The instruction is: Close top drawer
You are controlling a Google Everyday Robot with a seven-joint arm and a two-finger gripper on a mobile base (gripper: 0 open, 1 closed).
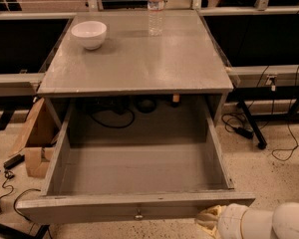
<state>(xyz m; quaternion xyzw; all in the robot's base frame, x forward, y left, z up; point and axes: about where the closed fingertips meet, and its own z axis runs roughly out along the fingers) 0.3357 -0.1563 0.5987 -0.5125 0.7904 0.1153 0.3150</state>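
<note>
The top drawer (pixel 139 168) is a wide, deep grey wooden drawer, pulled far out of the grey cabinet (pixel 134 59) and empty but for some black cables at the back. Its long front panel (pixel 89 212) runs along the bottom of the camera view, with a small round metal knob (pixel 138 215) at its centre. My gripper (pixel 209 218) shows as a pale yellowish tip at the lower right, just in front of the right end of the front panel. My white arm (pixel 261 223) runs off behind it to the right.
A white bowl (pixel 89 34) and a clear water bottle (pixel 156 9) stand on the cabinet top. A cardboard box (pixel 34 143) and cables (pixel 5 193) lie on the floor to the left. Cables (pixel 284 148) and a table leg (pixel 249 123) are at the right.
</note>
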